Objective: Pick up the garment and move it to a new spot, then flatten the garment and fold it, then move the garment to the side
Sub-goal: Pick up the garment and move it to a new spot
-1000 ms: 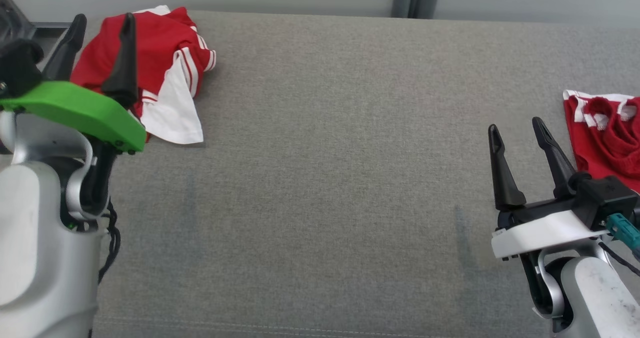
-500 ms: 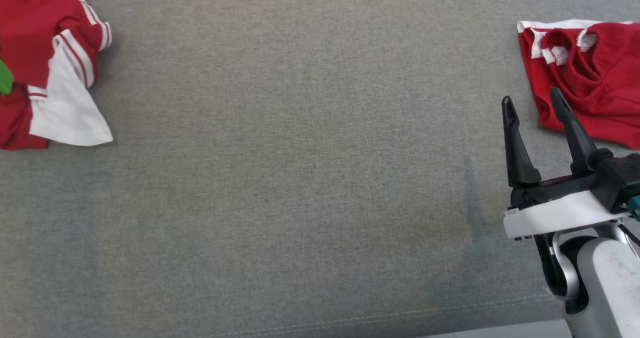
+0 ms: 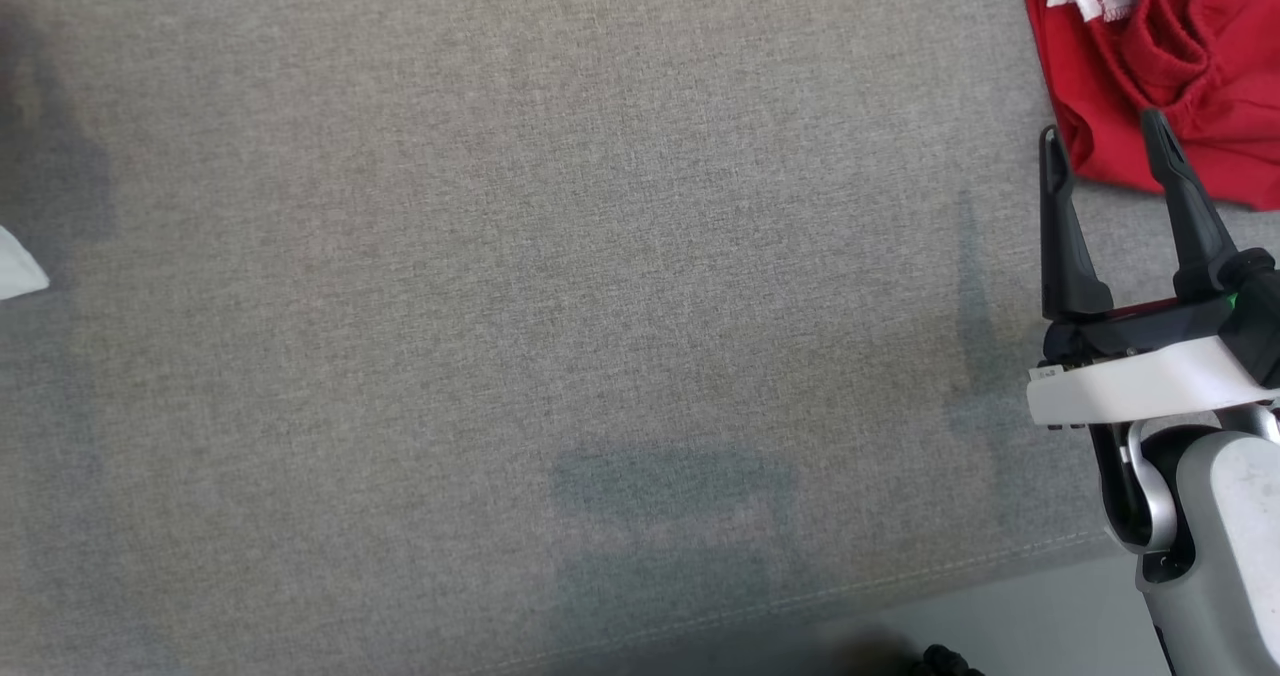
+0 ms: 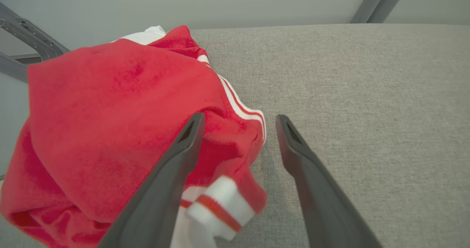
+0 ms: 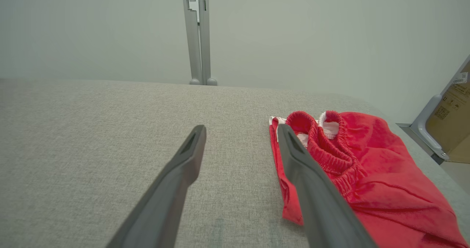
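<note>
A crumpled red garment (image 4: pixel 110 123) with white panels and stripes lies at the left end of the grey cushion. My left gripper (image 4: pixel 239 116) hovers open at its right edge, the left finger over the red cloth, the right finger over bare fabric. One white corner of that garment (image 3: pixel 15 274) pokes in at the head view's left edge. A second red garment, shorts (image 3: pixel 1200 56) with an elastic waistband (image 5: pixel 330 152), lies at the far right. My right gripper (image 3: pixel 1100 128) is open and empty just short of the shorts' near edge, its right finger overlapping them in the right wrist view (image 5: pixel 241 127).
The grey cushion (image 3: pixel 500 256) stretches between the two garments. Its front seam and a strip of floor (image 3: pixel 1000 616) run along the lower right. A metal post (image 5: pixel 198 35) stands behind the cushion, a cardboard box (image 5: pixel 453 130) is off the right end, and a metal frame (image 4: pixel 29 39) is behind the left garment.
The head camera has swung down and to the right, so the left arm and most of the left garment slid out of its picture. Both grippers stay open.
</note>
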